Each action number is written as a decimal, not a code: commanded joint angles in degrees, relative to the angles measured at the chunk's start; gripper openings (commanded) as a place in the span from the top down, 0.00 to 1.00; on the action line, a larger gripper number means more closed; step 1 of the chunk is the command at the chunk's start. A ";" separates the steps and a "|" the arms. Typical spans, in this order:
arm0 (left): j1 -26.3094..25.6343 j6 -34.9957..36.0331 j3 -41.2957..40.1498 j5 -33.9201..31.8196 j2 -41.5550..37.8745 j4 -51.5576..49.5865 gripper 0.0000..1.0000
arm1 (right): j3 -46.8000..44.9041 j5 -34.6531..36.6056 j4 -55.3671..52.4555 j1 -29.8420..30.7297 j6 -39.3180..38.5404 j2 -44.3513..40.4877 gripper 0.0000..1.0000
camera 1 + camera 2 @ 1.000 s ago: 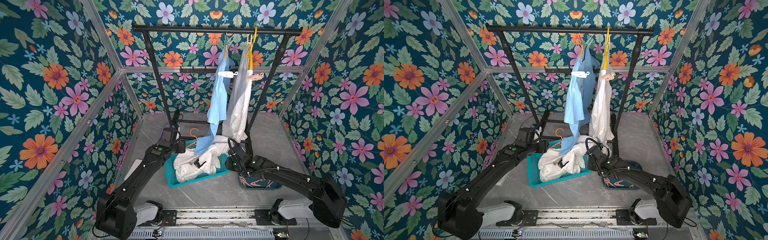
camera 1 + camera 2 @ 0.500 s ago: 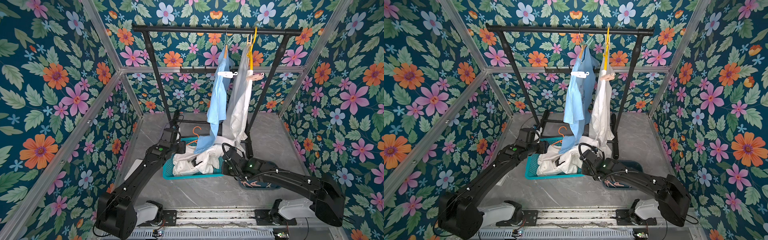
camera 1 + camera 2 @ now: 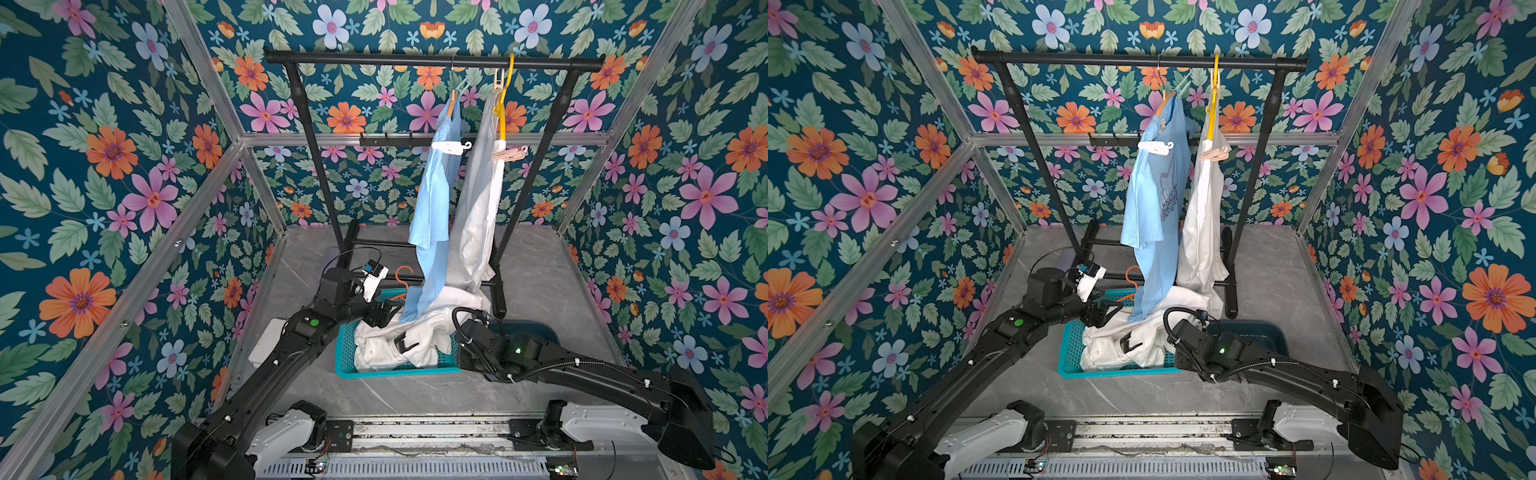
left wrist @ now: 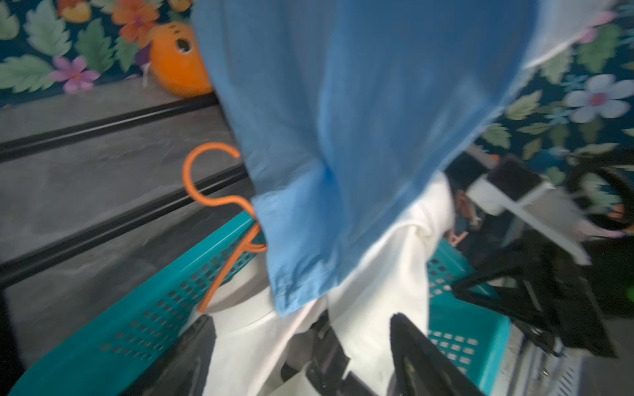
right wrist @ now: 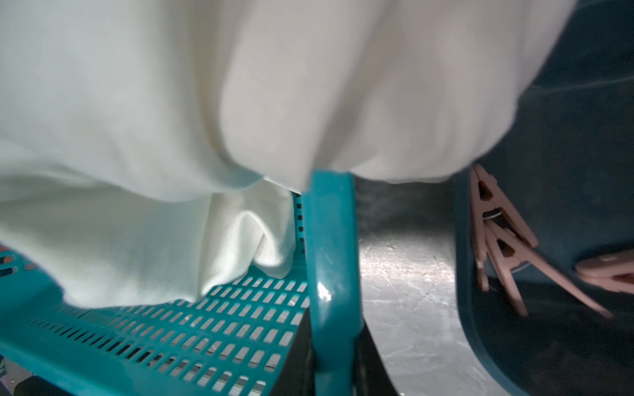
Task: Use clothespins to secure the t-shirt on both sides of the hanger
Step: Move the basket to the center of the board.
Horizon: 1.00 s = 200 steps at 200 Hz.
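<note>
A blue t-shirt point(image 3: 432, 199) hangs from the rack with a white clothespin point(image 3: 449, 146) on it. Beside it, a white t-shirt point(image 3: 478, 199) hangs on a yellow hanger point(image 3: 503, 108) with a pink clothespin point(image 3: 509, 154). Another white t-shirt point(image 3: 424, 328) lies in a teal basket point(image 3: 345, 365), next to an orange hanger point(image 3: 401, 276). My left gripper point(image 3: 384, 313) point(image 4: 305, 360) is open over that shirt at the basket's far left. My right gripper point(image 3: 459, 353) point(image 5: 334, 360) is shut on the basket's right rim point(image 5: 334, 274). Pink clothespins point(image 5: 504, 247) lie in a dark blue tray point(image 5: 566, 171).
The black rack's foot bars point(image 4: 103, 219) run along the floor just behind the basket. The dark blue tray point(image 3: 536, 328) stands right of the basket under my right arm. A white box point(image 3: 266, 340) sits by the left wall. An orange ball-like thing point(image 4: 175, 58) lies at the back.
My right gripper has shut on the basket's right rim and the basket has shifted with it. My left gripper's jaws have spread wider over the shirt.
</note>
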 commanded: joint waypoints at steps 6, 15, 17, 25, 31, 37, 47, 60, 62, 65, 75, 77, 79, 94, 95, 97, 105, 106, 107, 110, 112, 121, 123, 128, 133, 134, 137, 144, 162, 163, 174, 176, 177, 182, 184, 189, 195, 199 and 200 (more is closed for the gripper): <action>-2.26 -0.79 -2.07 8.08 -0.82 10.92 0.12 | -0.40 2.02 -2.80 0.17 0.85 -0.61 0.95; -3.34 -0.70 -1.98 7.04 0.26 11.50 0.11 | -0.54 2.01 -2.80 0.34 0.93 -0.91 0.95; -3.59 -0.71 -1.98 6.72 0.57 11.68 0.12 | -0.60 2.01 -2.82 0.37 0.93 -1.02 0.95; -4.63 -1.46 -2.07 5.50 1.92 12.92 0.11 | -0.78 2.01 -2.64 0.46 0.85 -1.24 0.95; -5.38 -1.97 -2.07 5.45 2.92 14.21 0.12 | -0.99 2.01 -2.61 0.44 0.84 -1.56 0.95; -6.16 -2.14 -2.07 5.22 4.02 15.45 0.12 | -1.08 1.89 -2.44 0.41 0.76 -1.87 0.95; -7.70 -2.36 -1.94 2.61 5.91 17.22 0.14 | -1.29 1.59 -1.94 0.52 0.41 -2.36 0.95; -9.36 -2.15 -1.30 -0.15 8.48 18.95 0.18 | -1.61 1.41 -1.73 0.55 0.40 -2.79 0.96; -9.56 -2.09 -1.17 -0.68 8.90 19.14 0.18 | -1.61 1.34 -1.67 0.51 0.40 -2.87 0.96; -9.83 -1.96 -0.93 -1.49 9.52 19.29 0.20 | -1.69 1.25 -1.58 0.55 0.33 -2.92 0.96; -10.66 -1.83 0.12 -4.16 11.60 19.54 0.26 | -1.94 1.14 -1.52 0.59 0.32 -3.15 0.96; -10.77 -1.79 0.30 -4.32 12.08 19.57 0.27 | -2.00 1.14 -1.55 0.57 0.32 -3.23 0.96; -10.78 -1.78 0.48 -4.65 12.40 19.69 0.28 | -1.98 1.09 -1.52 0.63 0.29 -3.22 0.96; -11.18 -3.32 1.49 -9.55 14.91 21.55 0.40 | -2.49 0.96 -1.15 0.65 0.32 -3.61 0.96; -11.21 -3.38 1.56 -9.65 15.04 21.71 0.41 | -2.54 0.96 -1.14 0.60 0.32 -3.62 0.96; -11.21 -3.45 1.67 -9.84 15.38 21.94 0.42 | -2.64 0.96 -1.13 0.64 0.32 -3.67 0.96; -11.30 -3.42 2.11 -10.57 16.53 22.87 0.46 | -2.74 0.87 -0.89 0.66 0.23 -3.80 0.96; -11.31 -3.44 2.13 -10.69 16.64 22.98 0.47 | -2.70 0.87 -0.87 0.65 0.23 -3.85 0.96; -11.32 -3.44 2.18 -10.93 16.74 23.17 0.48 | -2.73 0.87 -0.87 0.69 0.23 -3.87 0.96; -11.32 -3.55 2.35 -11.51 17.17 23.59 0.50 | -2.77 0.87 -0.90 0.73 0.16 -3.96 0.96; -11.37 -3.71 2.44 -11.84 17.45 23.91 0.52 | -2.80 0.85 -0.87 0.73 0.15 -3.98 0.96; -11.38 -3.87 3.15 -12.75 18.49 24.66 0.60 | -2.86 0.86 -0.77 0.67 0.05 -4.15 0.96; -11.34 -3.81 3.36 -12.88 18.68 24.83 0.63 | -2.85 0.83 -0.77 0.70 0.05 -4.20 0.96; -11.40 -3.73 3.96 -13.51 19.17 24.99 0.69 | -2.97 0.71 -0.77 0.76 0.01 -4.29 0.96; -11.34 -3.86 4.69 -14.58 19.59 25.12 0.77 | -3.06 0.57 -0.69 0.75 -0.10 -4.43 0.97; -11.38 -3.91 4.82 -14.85 19.67 25.17 0.79 | -3.04 0.54 -0.69 0.79 -0.11 -4.43 0.97; -11.41 -3.93 5.23 -15.61 19.82 25.19 0.84 | -3.10 0.48 -0.64 0.80 -0.20 -4.50 0.97; -11.39 -3.89 6.10 -16.85 20.32 25.39 0.93 | -3.34 0.30 -0.33 0.91 -0.37 -4.76 0.97; -11.36 -3.09 7.93 -17.89 21.74 27.09 0.99 | -4.14 -0.57 0.67 0.96 -1.00 -5.37 0.98; -11.34 -3.09 8.03 -17.91 21.84 27.20 0.99 | -4.15 -0.60 0.69 0.98 -1.00 -5.38 0.98; -11.36 -3.59 9.50 -18.28 22.99 28.13 1.00 | -4.42 -0.62 0.54 1.00 -0.83 -5.49 0.98; -11.35 -3.72 9.94 -18.33 23.17 28.18 1.00 | -4.47 -0.62 0.54 1.00 -0.83 -5.48 0.98; -11.38 -3.76 10.13 -18.30 23.30 28.15 1.00 | -4.49 -0.67 0.55 1.00 -0.83 -5.52 0.98; -11.40 -3.79 11.18 -18.33 23.84 28.20 1.00 | -4.59 -0.79 0.55 1.00 -0.83 -5.57 0.98; -11.36 -3.71 11.66 -18.40 24.06 28.11 1.00 | -4.64 -0.84 0.55 1.00 -0.83 -5.57 0.99; -11.41 -3.35 12.64 -19.12 24.64 27.89 1.00 | -4.73 -0.88 0.61 0.98 -0.90 -5.65 0.99; -11.35 -3.41 13.67 -20.68 25.22 27.85 1.00 | -4.83 -0.97 0.59 1.00 -0.83 -5.74 0.99; -11.34 -3.50 14.14 -21.79 25.47 28.12 1.00 | -4.94 -1.04 0.71 1.00 -0.83 -5.82 0.99; -11.33 -3.52 14.29 -22.10 25.50 28.11 1.00 | -4.99 -1.09 0.80 1.00 -0.83 -5.82 0.99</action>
